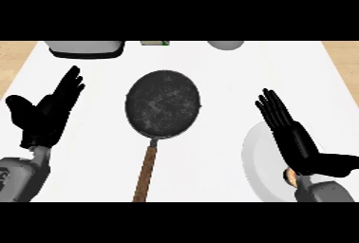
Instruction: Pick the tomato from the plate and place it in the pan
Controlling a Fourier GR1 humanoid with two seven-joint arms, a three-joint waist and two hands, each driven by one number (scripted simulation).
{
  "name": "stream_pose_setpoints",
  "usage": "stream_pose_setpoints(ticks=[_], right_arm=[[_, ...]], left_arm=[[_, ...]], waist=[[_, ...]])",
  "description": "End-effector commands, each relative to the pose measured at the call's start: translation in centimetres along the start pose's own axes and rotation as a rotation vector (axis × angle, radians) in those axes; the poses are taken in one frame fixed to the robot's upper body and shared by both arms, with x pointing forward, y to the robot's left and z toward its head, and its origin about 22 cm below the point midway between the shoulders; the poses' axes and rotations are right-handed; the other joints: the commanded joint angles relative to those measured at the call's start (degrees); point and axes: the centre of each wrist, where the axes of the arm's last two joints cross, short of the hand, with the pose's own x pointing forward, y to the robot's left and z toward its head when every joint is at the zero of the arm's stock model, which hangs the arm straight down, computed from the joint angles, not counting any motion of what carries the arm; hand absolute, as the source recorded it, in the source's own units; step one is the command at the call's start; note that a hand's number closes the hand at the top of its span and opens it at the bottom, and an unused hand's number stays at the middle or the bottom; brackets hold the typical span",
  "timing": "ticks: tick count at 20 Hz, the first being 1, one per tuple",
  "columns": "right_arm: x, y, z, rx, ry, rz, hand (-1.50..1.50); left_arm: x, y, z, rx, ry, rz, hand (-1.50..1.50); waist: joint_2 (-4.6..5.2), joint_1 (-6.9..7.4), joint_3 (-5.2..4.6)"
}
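A dark round pan (163,103) lies in the middle of the white counter, its brown handle (146,172) pointing toward me. At the lower right sits a white plate (258,163), partly covered by my right hand (294,140). That hand is open, fingers straight and pointing away, held over the plate. A small orange-brown bit (289,176) shows under the wrist; it may be the tomato, mostly hidden. My left hand (43,116) rests open at the left, fingers up, well apart from the pan.
A grey-white appliance (85,48) stands at the counter's back left edge. A small green-and-white item (155,42) and a pale rounded object (226,44) sit along the back edge. Wooden floor shows past both sides of the counter.
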Motion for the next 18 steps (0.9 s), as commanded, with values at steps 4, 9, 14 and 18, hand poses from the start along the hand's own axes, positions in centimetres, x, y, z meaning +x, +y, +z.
stream_pose_setpoints(ticks=[4, 9, 14, 18], right_arm=[[2.1, -9.8, -0.8, -0.103, -0.030, -0.195, -1.50], [0.6, -17.7, 6.5, -0.567, 0.320, -0.019, -1.50], [4.0, -24.2, 10.6, -0.396, 0.495, 0.118, -1.50], [6.3, -26.0, 10.4, -0.226, 0.535, 0.350, -1.50]], left_arm=[[-3.5, 0.7, 2.8, 0.035, 0.038, -0.150, 0.00], [-5.6, 0.4, 4.3, 0.026, 0.108, -0.158, 0.00], [-6.2, 0.1, 5.4, 0.032, 0.094, -0.176, 0.00], [-6.6, -0.4, 5.6, 0.006, 0.088, -0.162, 0.00]], waist=[[0.13, 0.81, 0.93], [0.94, -0.18, 0.89], [0.26, 1.05, 0.99], [0.41, 1.74, 1.06]])
